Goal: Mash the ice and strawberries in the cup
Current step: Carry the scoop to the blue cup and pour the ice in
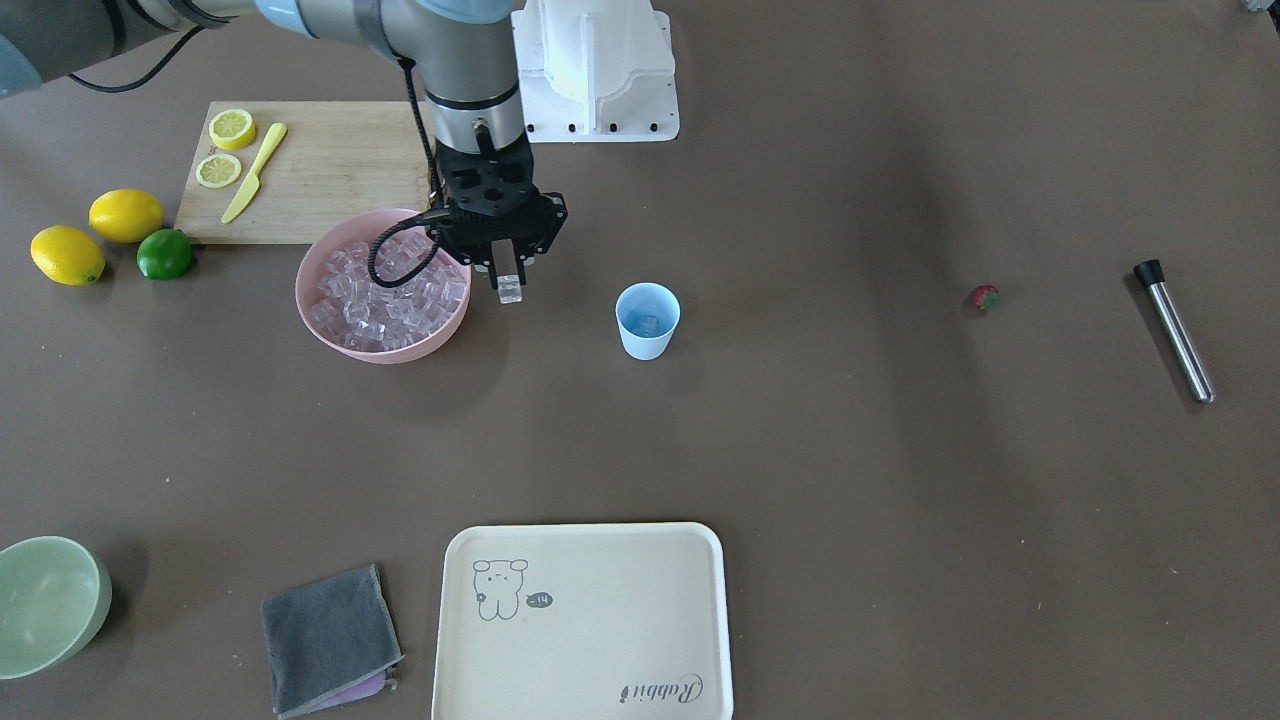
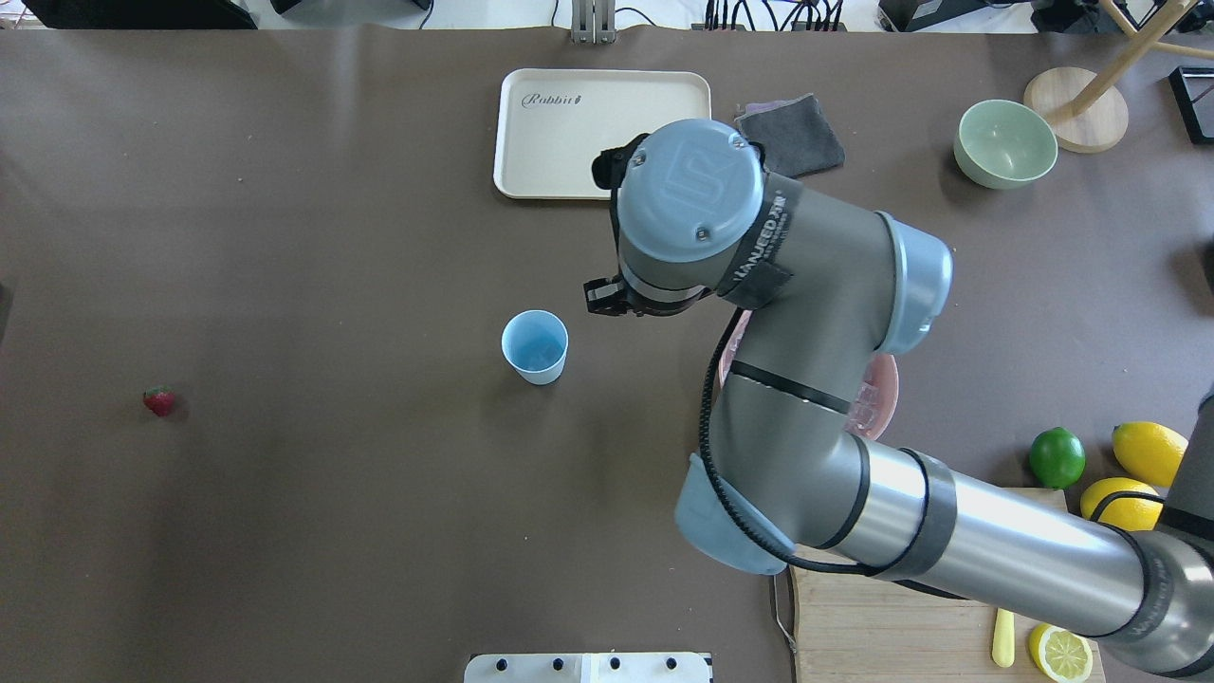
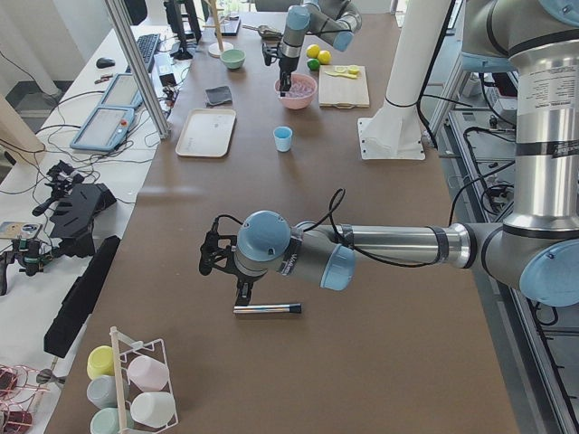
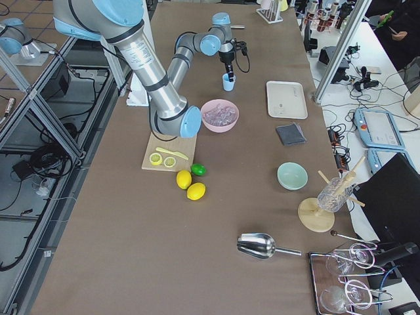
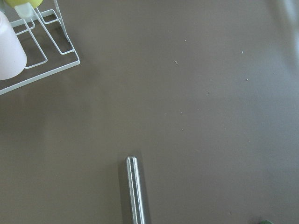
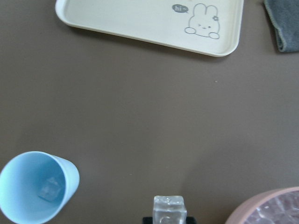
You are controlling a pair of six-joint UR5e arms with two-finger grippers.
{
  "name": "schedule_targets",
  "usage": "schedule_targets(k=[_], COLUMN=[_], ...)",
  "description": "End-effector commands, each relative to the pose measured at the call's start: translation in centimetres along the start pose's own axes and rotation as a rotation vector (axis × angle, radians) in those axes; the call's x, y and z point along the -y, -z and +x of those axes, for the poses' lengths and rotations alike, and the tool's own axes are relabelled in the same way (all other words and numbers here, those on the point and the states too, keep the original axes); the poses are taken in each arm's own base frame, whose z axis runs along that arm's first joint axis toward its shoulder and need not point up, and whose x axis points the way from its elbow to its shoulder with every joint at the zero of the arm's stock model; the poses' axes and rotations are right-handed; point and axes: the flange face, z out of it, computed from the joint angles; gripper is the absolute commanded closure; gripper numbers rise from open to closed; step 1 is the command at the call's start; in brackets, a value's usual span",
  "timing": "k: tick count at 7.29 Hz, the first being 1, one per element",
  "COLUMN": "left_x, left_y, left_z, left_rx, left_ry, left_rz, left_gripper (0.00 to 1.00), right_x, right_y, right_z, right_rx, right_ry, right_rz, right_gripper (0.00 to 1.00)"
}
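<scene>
In the front-facing view, the right gripper (image 1: 509,283) is closed narrowly on one clear glassy ice cube (image 1: 511,292), held above the table just beside a large pink bowl (image 1: 390,352). The bowl is heaped with like cubes, too many to count. One small light blue plastic cup (image 1: 645,345) stands apart from the bowl, and one cube is seen inside it. One small red strawberry (image 1: 984,297) lies on the bare table, well apart from the cup. One steel muddler with a black tip (image 1: 1178,335) lies farther out. One pale green bowl (image 1: 50,605), two whole lemons (image 1: 95,235) and one lime (image 1: 164,254) are counted.

In the overhead view, the cup (image 2: 537,368) stands between the strawberry (image 2: 159,400) and the right arm. The arm hides all but a sliver of the pink bowl (image 2: 885,398).

In the exterior left view, the left gripper (image 3: 242,295) hangs well above the muddler (image 3: 267,309); its opening cannot be told.

In the left wrist view, the muddler's steel end (image 5: 135,191) and a white wire rack (image 5: 46,58) are shown.

In the right wrist view, the gripped cube (image 6: 169,209) is seen between the cup (image 6: 65,179), with one cube in it, and the pink bowl's rim (image 6: 261,198). One cream tray (image 6: 140,23) lies beyond.
</scene>
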Motion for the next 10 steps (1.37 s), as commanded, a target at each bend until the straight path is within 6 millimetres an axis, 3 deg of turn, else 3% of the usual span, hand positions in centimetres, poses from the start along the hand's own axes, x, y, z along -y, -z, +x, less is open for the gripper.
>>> schedule_targets(k=[1,3,5,6,7,8,9,10], left_x=[-0.1,-0.1,-0.2,-0.1,-0.1,-0.1,0.4,0.7], left_y=[0.0,-0.1,-0.3,-0.2,-0.2,-0.2,-0.1,0.1], left_z=[-0.1,-0.2,-0.4,-0.4,-0.4,-0.3,-0.1,0.2], left_rx=[0.0,0.0,0.001,0.001,0.001,0.0,0.003,0.014], left_ry=[0.001,0.005,0.009,0.008,0.008,0.007,0.007,0.003], left_rz=[-0.001,-0.004,-0.006,-0.006,-0.006,-0.005,-0.003,0.002], left_gripper=[0.01,0.01,0.01,0.01,0.01,0.01,0.01,0.01], right_x=[-1.4,-2.1,-2.1,-2.1,-1.7,-1.2,0.1,1.0], right_y=[-2.6,-5.6,-5.4,-5.4,-5.2,-4.5,-3.1,-3.3], right_z=[-8.2,-9.8,-10.1,-10.1,-10.0,-9.7,-8.8,-7.5], right_rx=[0.038,0.033,0.053,0.052,0.055,0.063,0.081,0.068], right_ry=[-0.021,-0.019,-0.018,-0.023,-0.026,-0.031,-0.044,-0.059], right_rz=[0.019,0.054,0.062,0.065,0.074,0.089,0.108,0.104], right_gripper=[0.97,0.97,0.95,0.88,0.74,0.02,0.01,0.01])
